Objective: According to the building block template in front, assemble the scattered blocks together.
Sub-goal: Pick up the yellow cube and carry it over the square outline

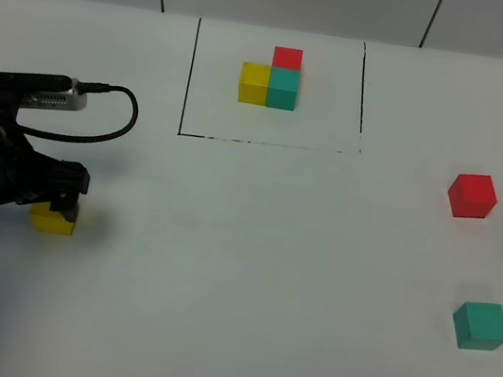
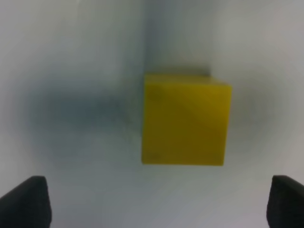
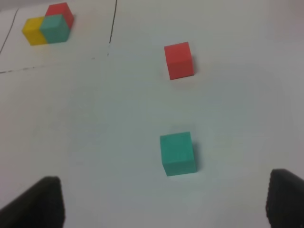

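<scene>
The template (image 1: 271, 79) is a yellow, teal and red cluster inside a thin black frame at the far middle; it also shows in the right wrist view (image 3: 47, 23). The loose yellow cube (image 1: 53, 218) lies at the left, partly under my left gripper (image 1: 62, 199). In the left wrist view the yellow cube (image 2: 186, 124) lies just ahead of the open left gripper (image 2: 154, 204), not between the fingertips (image 2: 23, 202). The loose red cube (image 1: 472, 196) and teal cube (image 1: 479, 326) lie at the right. My right gripper (image 3: 159, 204) is open, short of the teal cube (image 3: 178, 153) and red cube (image 3: 179, 60).
The white table (image 1: 247, 274) bears a black frame line (image 1: 189, 73) around the template. The left arm's black cable (image 1: 114, 119) loops over the table at the left. The right arm is out of the exterior view.
</scene>
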Available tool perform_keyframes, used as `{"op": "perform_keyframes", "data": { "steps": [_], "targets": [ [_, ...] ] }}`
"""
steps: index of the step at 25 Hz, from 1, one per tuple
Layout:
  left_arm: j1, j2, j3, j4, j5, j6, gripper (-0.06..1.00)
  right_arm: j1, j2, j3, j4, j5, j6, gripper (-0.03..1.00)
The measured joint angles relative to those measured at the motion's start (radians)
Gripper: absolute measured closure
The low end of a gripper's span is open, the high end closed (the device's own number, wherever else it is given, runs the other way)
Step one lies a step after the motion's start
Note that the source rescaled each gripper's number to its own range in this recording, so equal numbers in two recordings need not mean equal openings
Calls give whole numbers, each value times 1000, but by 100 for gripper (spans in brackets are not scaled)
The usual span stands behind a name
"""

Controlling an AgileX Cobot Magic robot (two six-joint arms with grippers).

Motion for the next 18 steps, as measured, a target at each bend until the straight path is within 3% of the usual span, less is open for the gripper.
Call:
{"op": "perform_keyframes", "data": {
  "steps": [6, 13, 15, 18],
  "targets": [
    [0, 79, -2, 6, -70, -15, -5, 0, 0, 0, 0, 0, 0, 24],
    [0, 162, -29, 6, -82, -16, -3, 0, 0, 0, 0, 0, 0, 24],
    [0, 174, -30, 6, -85, -17, 1, 0, 0, 0, 0, 0, 0, 24],
    [0, 178, -30, 7, -88, -17, 14, 0, 0, 0, 0, 0, 0, 24]
  ]
}}
